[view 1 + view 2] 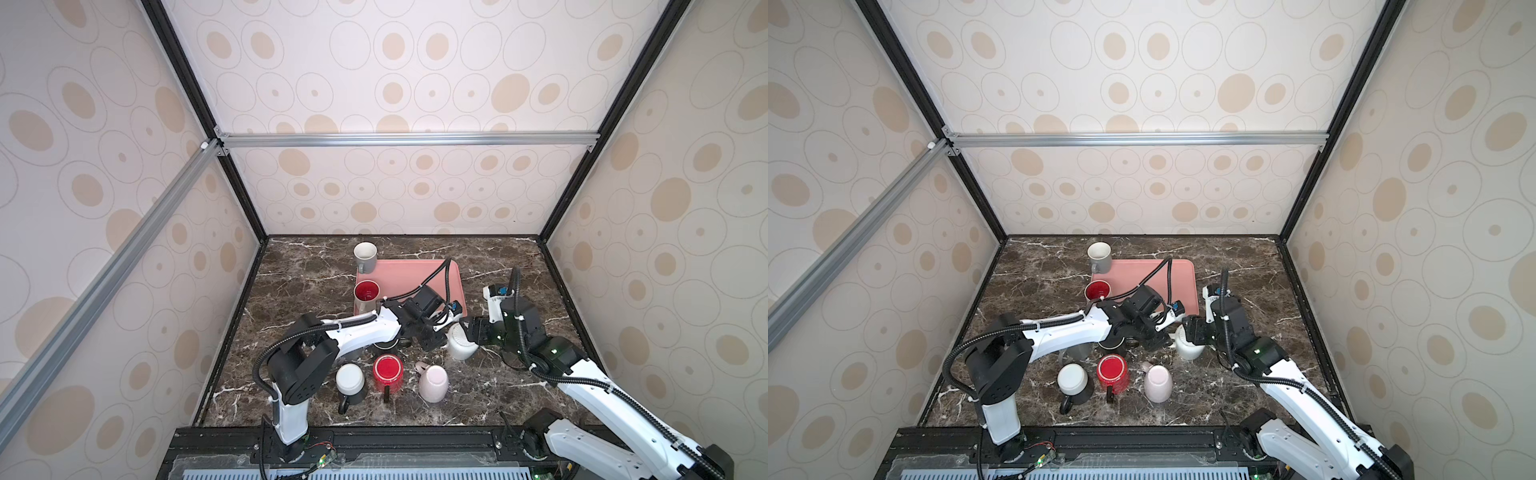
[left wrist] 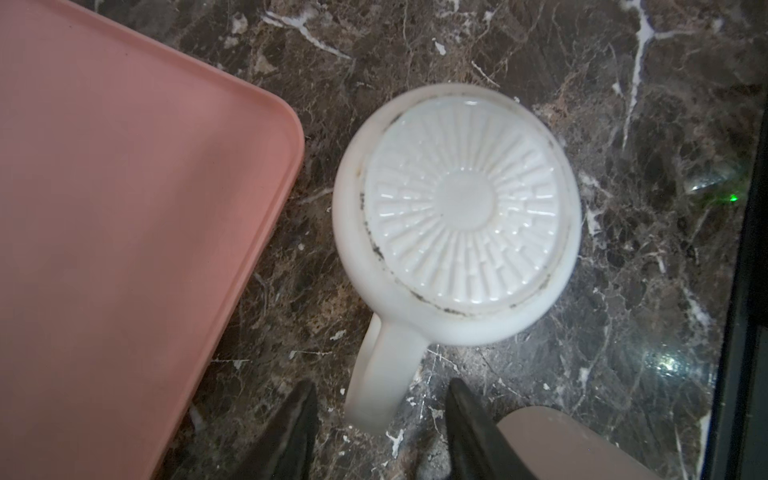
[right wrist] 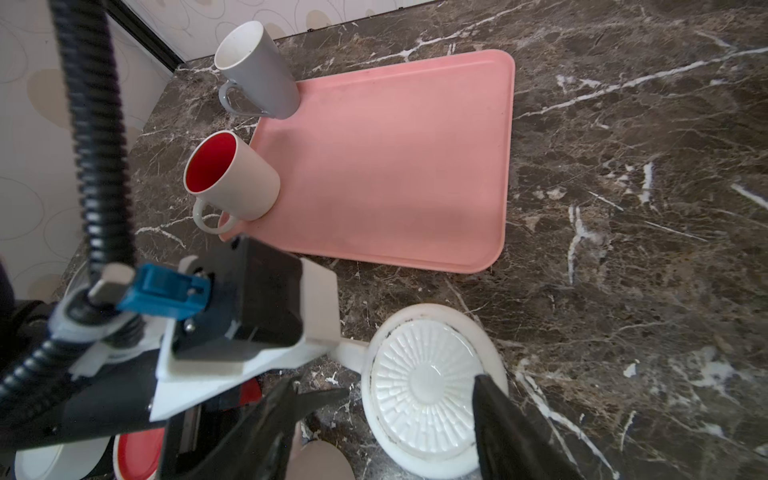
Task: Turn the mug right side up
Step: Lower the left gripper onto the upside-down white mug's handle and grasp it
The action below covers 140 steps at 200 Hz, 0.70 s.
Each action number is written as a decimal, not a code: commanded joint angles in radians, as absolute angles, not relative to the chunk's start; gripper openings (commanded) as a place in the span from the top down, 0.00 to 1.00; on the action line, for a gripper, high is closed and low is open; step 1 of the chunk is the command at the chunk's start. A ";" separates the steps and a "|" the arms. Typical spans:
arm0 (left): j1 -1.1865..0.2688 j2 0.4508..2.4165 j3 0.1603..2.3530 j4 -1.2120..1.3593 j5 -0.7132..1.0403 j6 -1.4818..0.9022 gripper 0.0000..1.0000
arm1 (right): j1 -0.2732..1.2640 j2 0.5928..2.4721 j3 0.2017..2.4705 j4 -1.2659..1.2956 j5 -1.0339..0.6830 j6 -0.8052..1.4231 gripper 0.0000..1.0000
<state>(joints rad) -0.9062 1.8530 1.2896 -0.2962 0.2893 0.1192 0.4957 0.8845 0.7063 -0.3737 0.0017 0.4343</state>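
A white mug stands upside down on the marble top just in front of the tray's near right corner. Its ribbed base faces up. My left gripper is open, and its two dark fingers straddle the mug's handle with a gap on each side. From the other side, my right gripper is open wide. One of its fingers lies over the mug's far edge and the other stands well off the mug.
A pink tray lies behind, with an upright red-lined mug and a grey mug at its left edge. In front stand upside-down mugs: a dark one, a red one and a pink one.
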 commanded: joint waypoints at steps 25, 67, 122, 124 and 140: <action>-0.914 1.901 1.339 -0.268 0.319 0.162 0.59 | 0.478 0.851 0.695 -0.383 -0.008 0.446 0.32; -0.916 1.903 1.335 -0.242 0.330 0.185 0.71 | 0.471 0.839 0.690 -0.394 -0.010 0.446 0.32; -0.918 1.901 1.308 -0.199 0.306 0.186 0.86 | 0.465 0.843 0.691 -0.393 -0.023 0.457 0.31; -0.917 1.898 1.306 -0.197 0.305 0.186 0.86 | 0.465 0.843 0.692 -0.394 -0.023 0.456 0.32; -0.919 1.881 1.292 -0.178 0.286 0.189 0.92 | 0.465 0.842 0.694 -0.393 -0.020 0.460 0.31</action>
